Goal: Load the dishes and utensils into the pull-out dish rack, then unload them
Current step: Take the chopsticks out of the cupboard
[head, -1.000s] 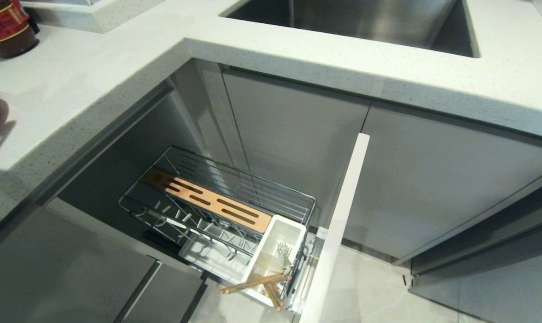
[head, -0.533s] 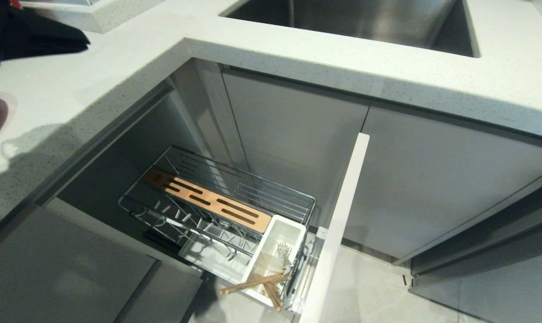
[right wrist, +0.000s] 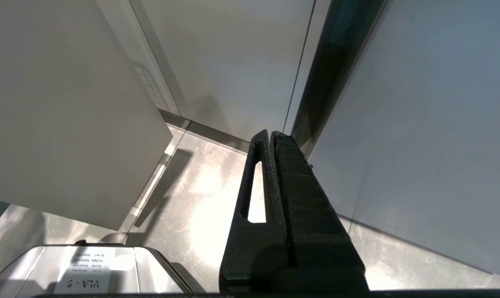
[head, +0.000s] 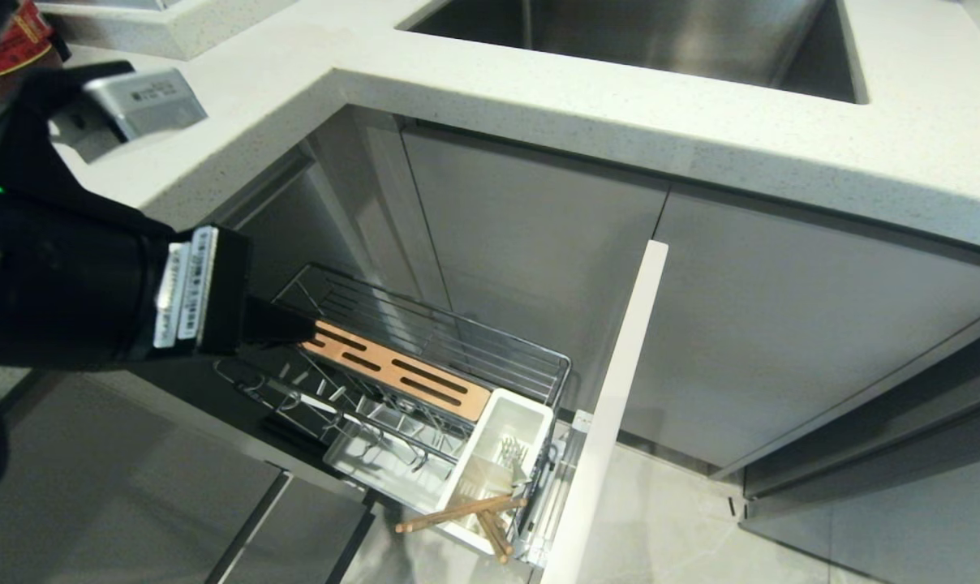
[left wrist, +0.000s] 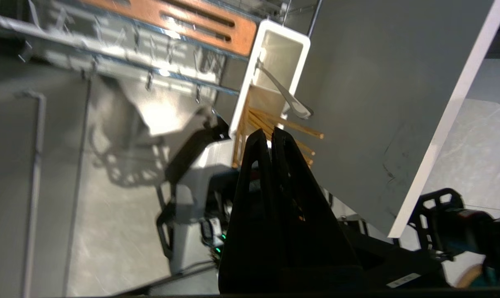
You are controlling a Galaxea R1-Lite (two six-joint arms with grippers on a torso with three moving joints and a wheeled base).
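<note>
Across the far side of the scene runs the pale speckled counter (head: 587,89), with a steel sink (head: 644,36) sunk into it at the far edge. Below the counter stand grey cabinet fronts (head: 782,324), and from the opening at their left the pull-out dish rack (head: 425,357) is drawn out toward the near side, its tall white front panel (head: 612,405) edge-on at the right. The left arm (head: 60,276) fills the left of the head view, reaching in over the far-left end of the rack. Its left end effector (head: 283,324) hangs above the far-left end of the slotted wooden strip (head: 393,369), its two black fingers (left wrist: 275,174) pressed together and holding nothing. The right end effector (right wrist: 270,136) is outside the head view; its own camera shows it pointing at the floor beside cabinet panels, fingers closed flat against each other and empty.

Inside the rack, a white drip tray (head: 376,466) lies under the wire dividers on the near side. At the rack's right end, next to the front panel, sits the white cutlery cup (head: 502,438). The chopsticks (head: 466,513) lean out of its near compartment, their ends sticking out over the cup's near-left rim. The spoon (left wrist: 285,93) stands in the cup as well, its handle sloping up out of the far compartment. At the far-left corner of the counter a bottle with a red label (head: 23,36) shows behind the arm.
</note>
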